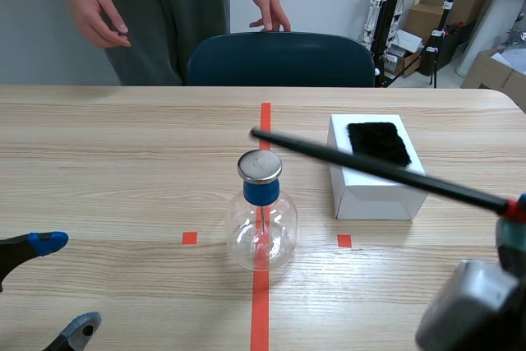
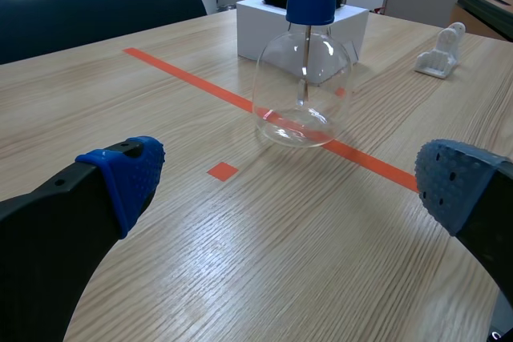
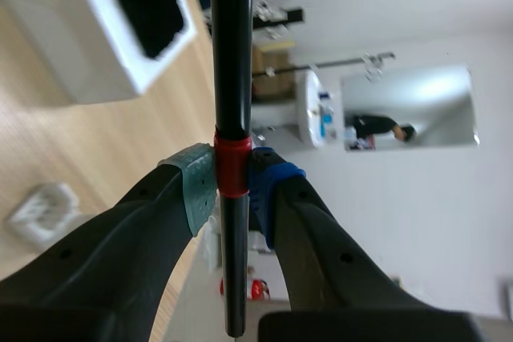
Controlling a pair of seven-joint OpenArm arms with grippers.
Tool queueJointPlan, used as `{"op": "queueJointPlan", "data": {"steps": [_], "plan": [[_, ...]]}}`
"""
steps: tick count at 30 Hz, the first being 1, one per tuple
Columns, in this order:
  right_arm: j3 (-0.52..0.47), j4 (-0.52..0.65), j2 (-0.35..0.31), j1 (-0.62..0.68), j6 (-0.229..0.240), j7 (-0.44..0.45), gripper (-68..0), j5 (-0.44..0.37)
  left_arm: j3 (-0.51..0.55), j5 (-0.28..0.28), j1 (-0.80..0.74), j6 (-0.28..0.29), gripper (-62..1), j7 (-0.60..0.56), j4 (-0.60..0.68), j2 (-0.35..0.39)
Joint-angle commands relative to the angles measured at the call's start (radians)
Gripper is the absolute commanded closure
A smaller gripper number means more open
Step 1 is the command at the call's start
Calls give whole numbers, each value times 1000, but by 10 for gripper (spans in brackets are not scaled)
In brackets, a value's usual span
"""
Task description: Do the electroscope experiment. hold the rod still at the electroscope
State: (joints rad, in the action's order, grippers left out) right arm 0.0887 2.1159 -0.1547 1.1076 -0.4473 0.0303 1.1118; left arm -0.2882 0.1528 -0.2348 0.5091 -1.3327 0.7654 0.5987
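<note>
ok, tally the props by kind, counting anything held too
electroscope: 1
black rod: 1
white box: 1
black cloth pad: 1
small white plastic part: 1
Total: 5

Showing pale and matt on the worktop (image 1: 123, 170), with fine wood grain. Gleaming clear and glossy in the glass bulb of the electroscope (image 1: 261, 223), catching bright highlights; wearing a smooth blue plastic-looking stopper (image 1: 261, 193) and a dull-shining metal disc (image 1: 260, 166). Looking smooth and black with a faint sheen along the rod (image 1: 370, 165), ringed by a glossy red band (image 3: 232, 167) and being squeezed by the soft, dotted, rubbery pads (image 3: 196, 194) of the right claw (image 3: 232, 190), grey-green and blue. Appearing matt white on the box (image 1: 370, 195), topped with black, fuzzy, fur-like cloth (image 1: 378, 141). Repeating the dotted blue rubber on the left claw (image 2: 292, 186), over matt black plastic-looking fingers (image 2: 48, 246).
</note>
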Motion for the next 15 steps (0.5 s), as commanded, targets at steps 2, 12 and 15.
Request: {"op": "queueJointPlan", "data": {"steps": [2, 12, 15], "plan": [[-19, 16, -70, -87, -16, -65, -22, -5, 0, -10, 5, 2, -623, -14, 14, 2], [-17, 10, -246, -362, 79, -225, -22, -11, 0, -10, 5, 2, -623, -14, 14, 2], [-17, -14, -293, -432, 83, -227, -22, -33, 0, -10, 5, 2, -623, -14, 14, 2]]}}
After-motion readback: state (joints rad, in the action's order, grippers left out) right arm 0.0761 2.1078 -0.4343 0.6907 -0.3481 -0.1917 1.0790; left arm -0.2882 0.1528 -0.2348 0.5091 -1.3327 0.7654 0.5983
